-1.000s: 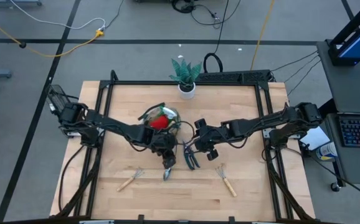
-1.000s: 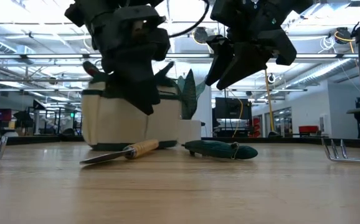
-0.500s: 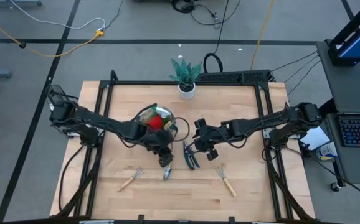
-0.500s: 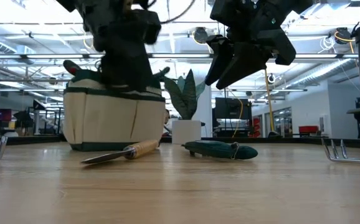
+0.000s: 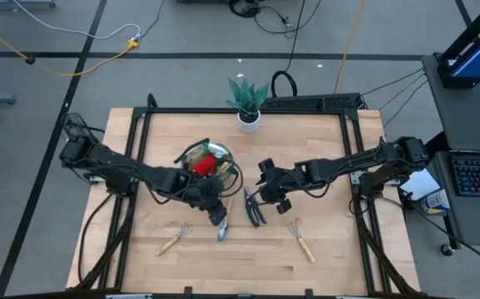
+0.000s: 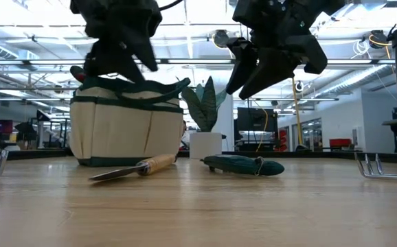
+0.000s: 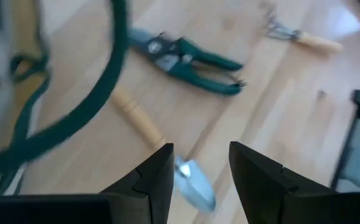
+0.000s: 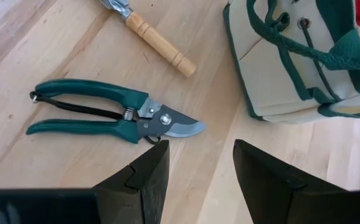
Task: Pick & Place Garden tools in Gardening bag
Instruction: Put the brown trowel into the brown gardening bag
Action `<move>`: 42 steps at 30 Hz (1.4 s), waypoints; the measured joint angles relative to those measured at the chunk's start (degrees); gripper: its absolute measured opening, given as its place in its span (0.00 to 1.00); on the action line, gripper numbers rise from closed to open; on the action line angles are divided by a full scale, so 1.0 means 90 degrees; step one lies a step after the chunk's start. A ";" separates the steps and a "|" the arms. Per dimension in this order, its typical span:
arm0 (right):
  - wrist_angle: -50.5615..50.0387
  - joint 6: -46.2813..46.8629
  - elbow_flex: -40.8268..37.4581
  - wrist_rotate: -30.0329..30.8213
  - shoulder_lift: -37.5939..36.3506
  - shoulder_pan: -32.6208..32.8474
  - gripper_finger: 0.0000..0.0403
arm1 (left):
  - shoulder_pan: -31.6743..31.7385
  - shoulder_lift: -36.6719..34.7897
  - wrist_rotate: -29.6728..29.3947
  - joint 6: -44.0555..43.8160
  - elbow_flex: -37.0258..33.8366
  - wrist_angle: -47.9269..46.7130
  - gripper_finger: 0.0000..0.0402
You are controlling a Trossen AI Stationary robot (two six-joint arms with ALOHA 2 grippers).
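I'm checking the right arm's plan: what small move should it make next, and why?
Probably lower the right gripper straight down onto the pruning shears: its fingers are open and empty, hovering above them, and the shears lie flat on the table beside the gardening bag.

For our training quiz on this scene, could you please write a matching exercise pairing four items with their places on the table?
Items:
1. green-handled pruning shears
2. wooden-handled metal trowel
3. beige fabric bag with green trim
4. potted green plant in white pot

Places:
A. back edge of the table
B. under the right hand
C. holds a red item
D. below the left hand

Pairs: 1-B, 2-D, 3-C, 4-A
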 joint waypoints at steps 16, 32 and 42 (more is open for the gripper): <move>0.0073 -0.0704 0.0000 0.0002 0.0000 -0.0005 0.42 | -0.0446 0.0066 -0.1041 -0.0139 0.1221 -0.1721 0.26; 0.0027 -0.0784 0.0000 0.0002 0.0000 -0.0005 0.42 | -0.0380 0.1812 -0.0342 -0.1712 0.1178 -0.1160 0.38; 0.0000 -0.0772 0.0000 0.0002 0.0000 -0.0005 0.42 | -0.0229 0.2304 -0.0344 -0.1681 0.1178 -0.0853 0.33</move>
